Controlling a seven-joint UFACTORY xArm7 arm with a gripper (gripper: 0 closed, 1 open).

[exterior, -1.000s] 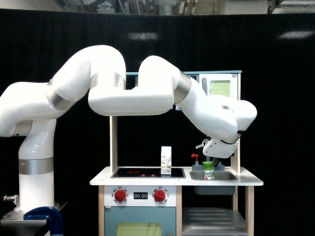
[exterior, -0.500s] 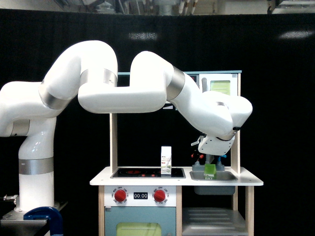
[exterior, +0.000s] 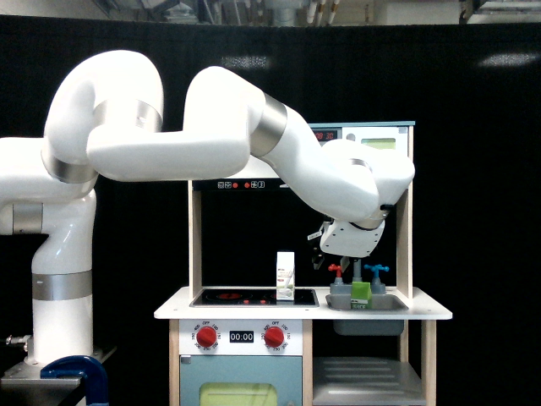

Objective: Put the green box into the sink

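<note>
Tool (exterior: 328, 261) above-left of green box (exterior: 361, 295) in sink (exterior: 385, 302).

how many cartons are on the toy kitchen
2: the white carton stands on the stovetop; the green box sits upright in the sink. Others may be hidden.

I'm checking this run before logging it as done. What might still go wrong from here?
1. The green box stands upright in the sink, poking above the rim; it may tip if bumped.
2. The hand hangs close above it, beside the red tap handle; a careless retreat might clip either.
3. The white carton stands at the stovetop edge nearest the sink, within the arm's likely sweep.
</note>
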